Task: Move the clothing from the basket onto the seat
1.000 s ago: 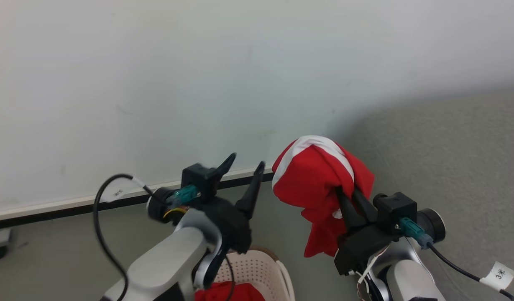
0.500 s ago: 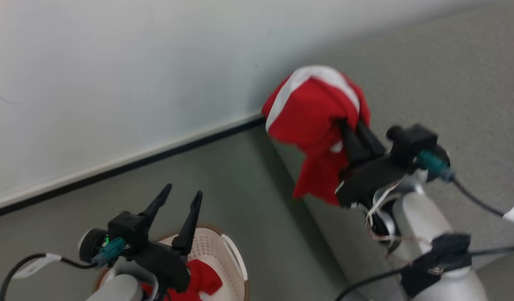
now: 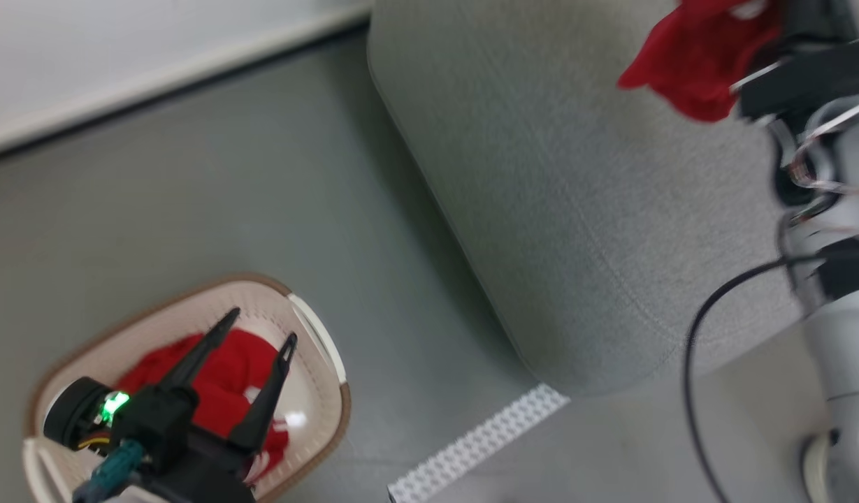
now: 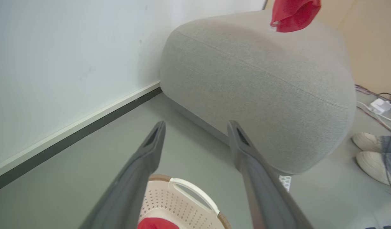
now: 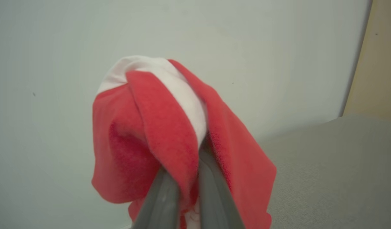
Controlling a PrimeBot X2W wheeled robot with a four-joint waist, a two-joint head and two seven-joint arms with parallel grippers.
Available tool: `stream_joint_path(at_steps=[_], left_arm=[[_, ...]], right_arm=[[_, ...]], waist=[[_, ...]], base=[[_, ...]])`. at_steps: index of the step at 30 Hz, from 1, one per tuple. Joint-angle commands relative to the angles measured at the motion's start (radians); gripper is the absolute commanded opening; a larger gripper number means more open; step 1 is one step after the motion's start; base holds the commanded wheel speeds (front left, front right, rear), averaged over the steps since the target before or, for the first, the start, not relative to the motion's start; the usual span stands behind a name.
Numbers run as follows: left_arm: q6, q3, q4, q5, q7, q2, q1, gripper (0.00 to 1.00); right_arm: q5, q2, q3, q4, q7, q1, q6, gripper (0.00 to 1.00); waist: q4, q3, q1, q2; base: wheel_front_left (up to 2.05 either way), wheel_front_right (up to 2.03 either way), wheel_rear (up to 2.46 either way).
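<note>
Right end effector point(image 5: 185, 162) pinches red clothing point(image 5: 170, 127) tight above the seat point(image 3: 576, 209); left end effector point(image 3: 261, 325) hangs wide open over the basket point(image 3: 344, 412).

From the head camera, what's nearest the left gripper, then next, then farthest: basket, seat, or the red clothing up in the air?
1. basket, right under the left gripper.
2. seat, off to the right.
3. lifted red clothing, top right, over the seat.
</note>
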Motion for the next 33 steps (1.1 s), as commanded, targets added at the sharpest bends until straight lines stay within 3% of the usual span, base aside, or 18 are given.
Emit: stream_joint_path(at_steps=[1,6,14,15,16,21,29,33], left_arm=[[0.011,0.000,-0.034,0.022,0.009,0.031,0.021,1.00],[0.030,-0.027,-0.152,0.075,0.050,0.080,0.035,1.00],[0.069,-0.047,-0.253,0.138,0.099,0.099,0.026,1.00],[0.068,-0.050,-0.252,0.140,0.099,0.096,0.023,1.00],[0.063,-0.055,-0.249,0.142,0.098,0.089,0.019,1.00],[0.021,-0.082,-0.204,0.145,0.078,0.036,-0.023,1.00],[-0.034,-0.110,-0.078,0.102,0.007,-0.062,-0.053,1.00],[-0.062,-0.116,0.014,0.059,-0.031,-0.134,-0.047,1.00]], right_arm=[[0.016,-0.015,-0.023,0.024,-0.010,-0.032,0.000,0.00],[0.006,-0.084,-0.130,0.145,-0.021,-0.103,0.000,0.00],[-0.013,-0.080,-0.263,0.306,-0.028,-0.129,0.000,0.03],[-0.020,-0.081,-0.264,0.318,-0.028,-0.124,0.000,0.42],[-0.032,-0.083,-0.260,0.325,-0.028,-0.115,0.000,1.00],[-0.110,-0.107,-0.235,0.343,-0.028,-0.075,0.000,1.00],[-0.160,-0.088,-0.187,0.281,-0.028,0.032,0.000,1.00],[-0.164,-0.097,-0.160,0.242,-0.028,0.130,0.000,1.00]], waist=[[-0.065,0.201,-0.0004,-0.0003],[-0.031,0.269,-0.0004,-0.0003],[0.008,0.344,-0.0004,-0.0003],[0.012,0.343,-0.0004,-0.0003],[0.016,0.341,-0.0004,-0.0003],[0.048,0.307,-0.0004,-0.0003],[0.102,0.191,-0.0004,-0.0003],[0.150,0.081,-0.0004,-0.0003]], base=[[0.00,0.00,0.00],[0.00,0.00,0.00],[0.00,0.00,0.00],[0.00,0.00,0.00],[0.00,0.00,0.00],[0.00,0.00,0.00],[0.00,0.00,0.00],[0.00,0.00,0.00]])
